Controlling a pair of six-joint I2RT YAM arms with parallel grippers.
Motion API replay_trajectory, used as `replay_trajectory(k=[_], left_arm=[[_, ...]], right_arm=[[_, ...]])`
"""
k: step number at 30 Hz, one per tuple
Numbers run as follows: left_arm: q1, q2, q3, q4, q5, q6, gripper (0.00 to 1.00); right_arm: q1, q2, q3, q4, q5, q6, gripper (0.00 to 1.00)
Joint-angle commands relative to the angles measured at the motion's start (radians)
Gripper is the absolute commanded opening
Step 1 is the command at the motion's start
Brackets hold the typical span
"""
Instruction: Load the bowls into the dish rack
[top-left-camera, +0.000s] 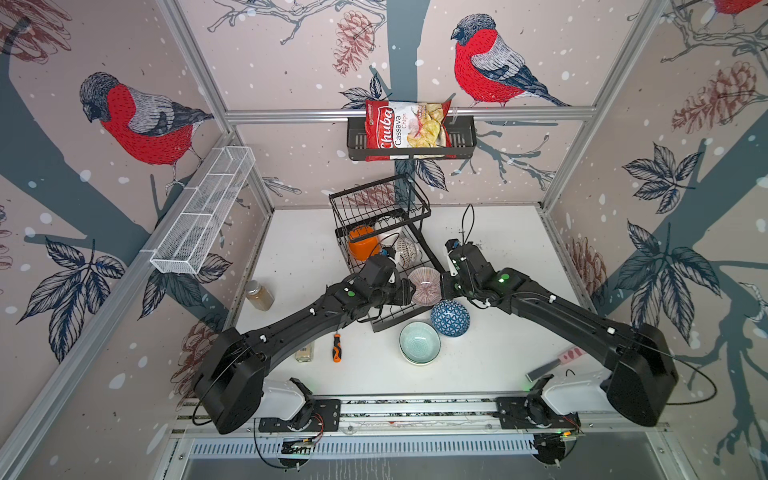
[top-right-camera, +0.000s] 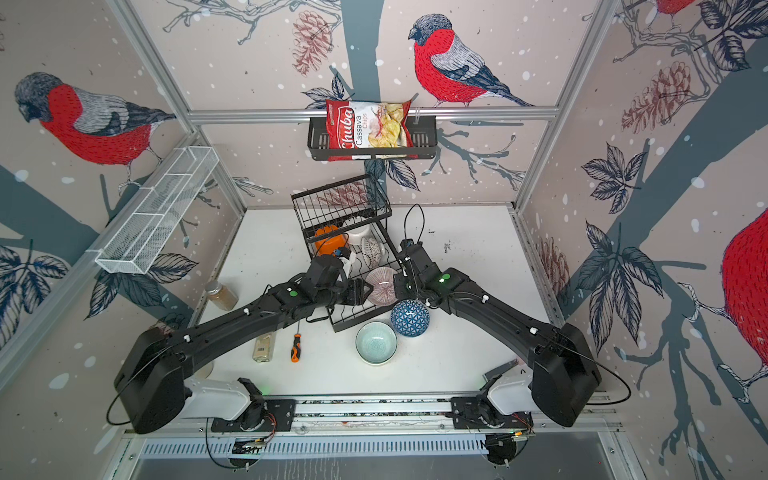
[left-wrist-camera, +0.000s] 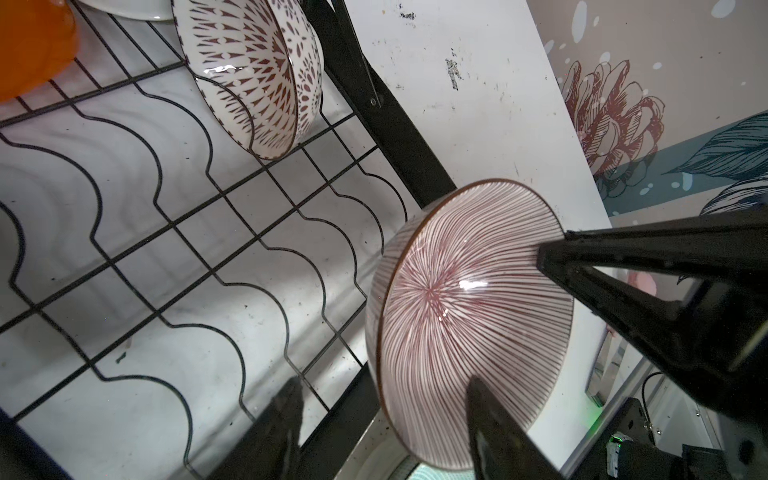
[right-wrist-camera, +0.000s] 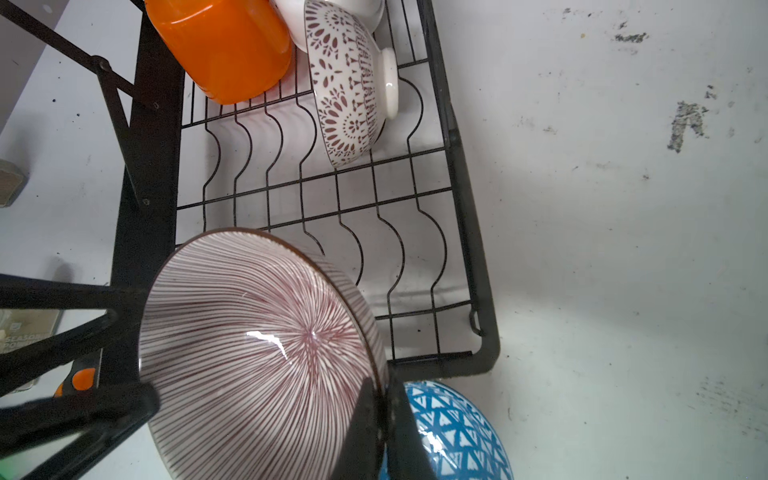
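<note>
- The purple-striped bowl (top-left-camera: 424, 284) hangs tilted on edge between the two arms. It is over the corner of the dish rack (right-wrist-camera: 461, 208) nearest the right arm, above the lower tray's wavy wires.
- The right gripper (right-wrist-camera: 380, 399) is pinched tight on the bowl's rim and carries it.
- The left gripper (left-wrist-camera: 382, 380) stands part-way wide, with one finger inside the bowl and one outside. A gap shows on the outer side, so it has no hold yet.
- This looks like a handover, or a two-handed steadying, before the bowl goes into a slot. The left claw should seat squarely on the wall before the right one eases off, or the glossy bowl may swing or slip.
- Empty wire troughs lie between this bowl and the brown-and-white patterned bowl (right-wrist-camera: 345, 91), which stands on edge beside the orange bowl (right-wrist-camera: 224, 45). Setting the rim into a trough at a similar lean should hold it.
- The blue geometric bowl (top-left-camera: 450, 318) sits upright on the table just outside that corner, close under the right arm. Any lowering there should avoid knocking it.
- The pale teal bowl (top-left-camera: 419, 343) waits upright nearby.
</note>
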Motion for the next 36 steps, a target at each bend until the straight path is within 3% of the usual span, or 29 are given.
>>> replay_trajectory(k=[1,9,36], left_arm=[[-0.001,0.027,0.029,-0.028,-0.031,0.018,0.56],[-0.01,0.089,0.065,-0.087,-0.1,0.031,0.42],[-0.01,0.092,0.05,-0.043,-0.119,0.004,0.01]], right_arm=[[0.008,0.01,0.017,0.064,0.014,0.001,0.0],[0.026,0.049,0.041,0.066,0.042,-0.003,0.0],[0.085,0.117,0.097,0.096,0.108,-0.013,0.0]])
